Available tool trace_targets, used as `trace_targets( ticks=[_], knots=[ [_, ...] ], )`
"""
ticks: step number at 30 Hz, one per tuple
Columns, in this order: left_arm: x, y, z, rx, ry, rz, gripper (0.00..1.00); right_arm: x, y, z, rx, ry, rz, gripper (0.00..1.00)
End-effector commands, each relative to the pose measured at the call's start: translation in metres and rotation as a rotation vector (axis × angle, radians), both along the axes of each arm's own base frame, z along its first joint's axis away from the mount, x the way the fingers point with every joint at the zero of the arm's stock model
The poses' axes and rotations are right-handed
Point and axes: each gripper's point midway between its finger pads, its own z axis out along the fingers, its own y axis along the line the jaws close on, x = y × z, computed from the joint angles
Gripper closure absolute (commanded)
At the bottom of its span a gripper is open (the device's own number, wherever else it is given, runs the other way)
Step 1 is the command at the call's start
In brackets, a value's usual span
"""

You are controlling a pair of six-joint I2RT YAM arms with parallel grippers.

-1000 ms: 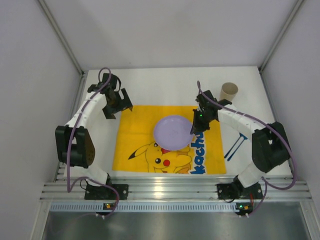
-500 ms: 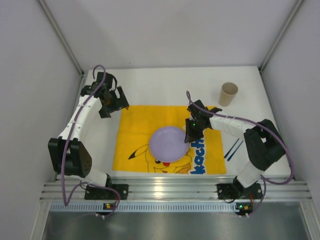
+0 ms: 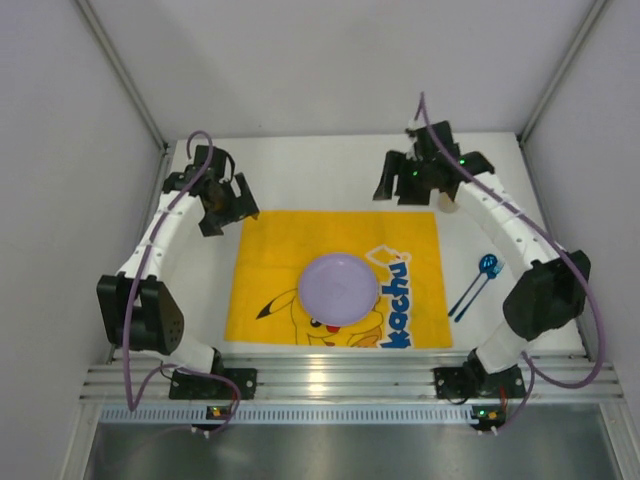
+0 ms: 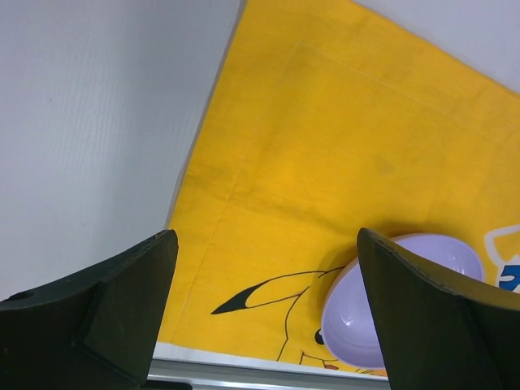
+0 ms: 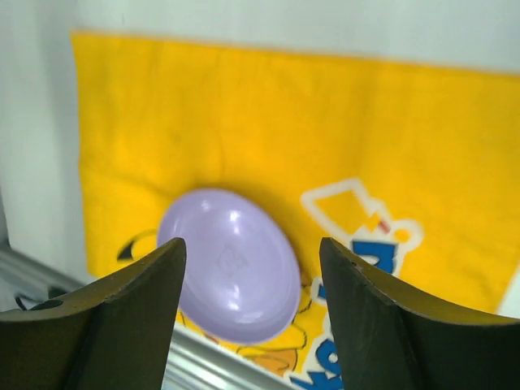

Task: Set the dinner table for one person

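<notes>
Our right jaws stand apart with nothing between them, raised over the far right of the counter (image 3: 320, 175). Through their gap we look down on the lilac plate (image 5: 231, 264). Our left jaws are spread wide and equally empty, just off the far left corner of the yellow mat (image 3: 265, 250). The plate lies flat near the middle of that mat, clear of both arms. The white counter spreads under everything, its ribbed rail (image 3: 340, 385) along the near edge.

We judge the plate placed and the blue cutlery (image 3: 478, 282), which lies on the bare counter just right of the mat, a likely next pick. To do that well, we keep the right jaws apart while swinging back, then come down squarely across the thin handles rather than along them. We close only once both tips reach the counter, then lay the pieces beside the plate without nudging it. The left arm can wait where it is.
</notes>
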Motion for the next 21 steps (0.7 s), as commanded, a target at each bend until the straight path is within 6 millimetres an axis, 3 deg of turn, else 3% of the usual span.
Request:
trace_targets(
  ticks=[1, 2, 3, 8, 14, 16, 21],
  knots=[
    [0.018, -0.006, -0.003, -0.034, -0.043, -0.007, 0.03, 0.038, -0.069, 0.043, -0.020, -0.090, -0.170, 0.33],
    [0.022, -0.009, -0.005, -0.047, -0.050, -0.013, 0.04, 0.052, -0.096, 0.051, -0.017, -0.099, -0.252, 0.33],
    [0.024, -0.010, -0.010, -0.053, -0.039, -0.012, 0.04, 0.059, -0.111, 0.051, -0.027, -0.090, -0.291, 0.34],
    [0.038, -0.018, -0.019, -0.080, -0.032, -0.036, 0.05, 0.087, -0.206, 0.031, -0.141, -0.009, -0.549, 0.36],
    [0.059, -0.028, -0.030, -0.110, -0.013, -0.060, 0.05, 0.111, -0.243, 0.003, -0.159, 0.049, -0.623, 0.37],
    [0.064, -0.031, -0.036, -0.122, -0.001, -0.064, 0.06, 0.117, -0.249, -0.012, -0.179, 0.086, -0.636, 0.38],
    [0.079, -0.035, -0.039, -0.138, -0.006, -0.064, 0.06, 0.131, -0.252, -0.026, -0.182, 0.094, -0.639, 0.39]
  ],
)
